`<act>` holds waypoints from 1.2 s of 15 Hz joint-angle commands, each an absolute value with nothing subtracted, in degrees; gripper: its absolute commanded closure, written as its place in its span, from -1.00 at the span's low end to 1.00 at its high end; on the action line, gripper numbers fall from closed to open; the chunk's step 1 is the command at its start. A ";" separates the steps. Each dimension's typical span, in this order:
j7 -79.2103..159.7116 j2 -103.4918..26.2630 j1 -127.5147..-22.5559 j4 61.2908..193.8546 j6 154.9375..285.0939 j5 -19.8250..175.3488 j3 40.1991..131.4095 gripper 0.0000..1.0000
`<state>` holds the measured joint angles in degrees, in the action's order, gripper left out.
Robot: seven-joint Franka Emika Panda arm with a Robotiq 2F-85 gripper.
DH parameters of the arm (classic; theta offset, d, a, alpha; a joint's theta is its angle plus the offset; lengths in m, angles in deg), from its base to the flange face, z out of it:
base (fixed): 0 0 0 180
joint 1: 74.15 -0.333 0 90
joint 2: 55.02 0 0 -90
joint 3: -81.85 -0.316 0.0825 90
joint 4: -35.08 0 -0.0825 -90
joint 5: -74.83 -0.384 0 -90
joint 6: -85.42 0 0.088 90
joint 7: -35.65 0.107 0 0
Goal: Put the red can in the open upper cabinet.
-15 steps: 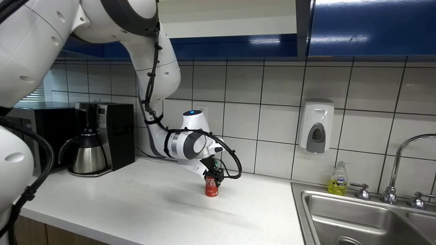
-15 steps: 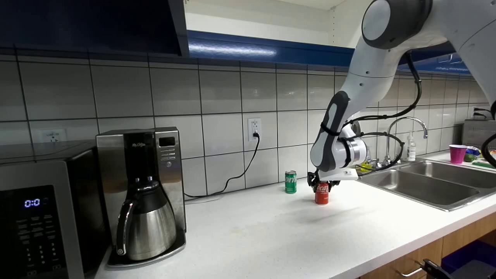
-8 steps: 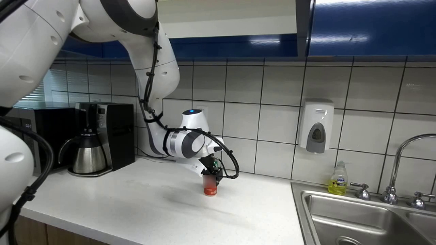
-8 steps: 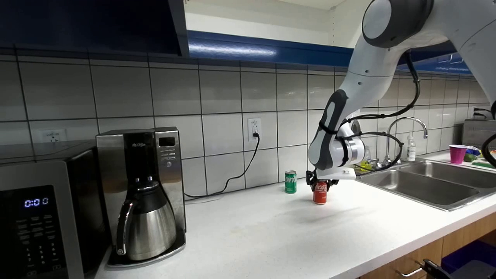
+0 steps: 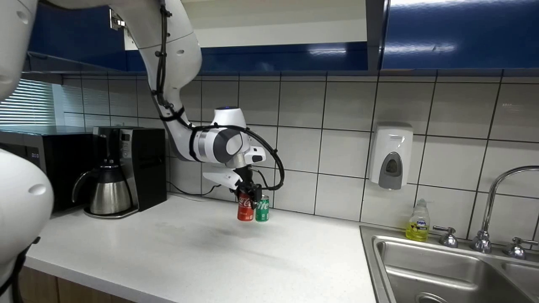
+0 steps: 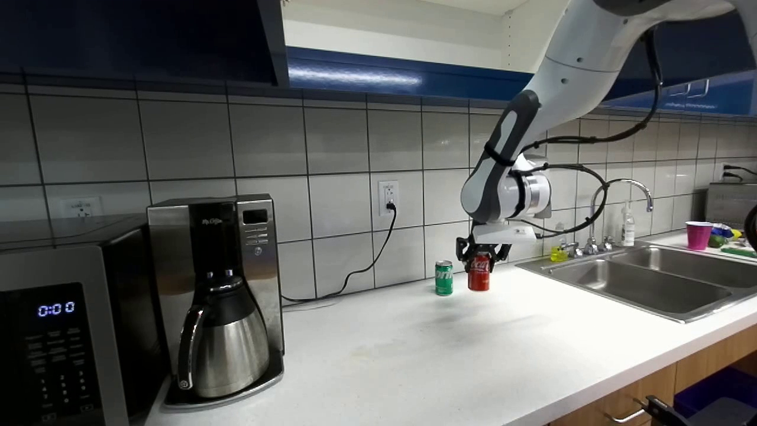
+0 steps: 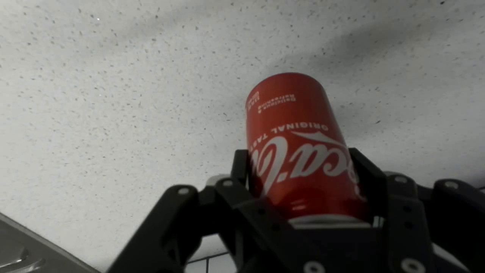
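My gripper (image 7: pixel 298 163) is shut on the red can (image 7: pixel 293 113), with one finger on each side of its upper part. The can is upright and held above the counter; it shows in both exterior views (image 5: pixel 245 213) (image 6: pixel 479 280). The gripper points down over it (image 5: pixel 246 199) (image 6: pixel 481 260). The silvery top is mostly hidden by the gripper in the wrist view. The open upper cabinet shows its pale interior (image 5: pixel 282 25) above and behind the gripper, also in an exterior view (image 6: pixel 390 26). Its upper part is cut off by the frames.
A green can (image 5: pixel 262 209) stands on the counter (image 6: pixel 378 355) beside the held can. A blue ledge (image 6: pixel 384 74) runs below the cabinet opening, with a dark blue door (image 5: pixel 459 35) at one side. A coffee maker (image 6: pixel 216 236), microwave (image 6: pixel 53 319) and sink (image 5: pixel 429 256) flank the counter.
The gripper has risen with the red can, lifting it off the counter. It has also shifted left in both exterior views. The green can, mostly hidden before in an exterior view, now shows.
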<state>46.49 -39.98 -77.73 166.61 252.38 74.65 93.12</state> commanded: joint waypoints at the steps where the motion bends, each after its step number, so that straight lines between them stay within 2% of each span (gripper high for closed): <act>1: 51.71 -50.92 -79.97 170.63 243.88 80.16 93.86 0.21; 10: 55.01 -69.96 -76.87 174.58 227.63 81.14 84.14 0.21; 18: 56.05 -83.87 -76.41 171.57 212.34 78.71 77.95 0.21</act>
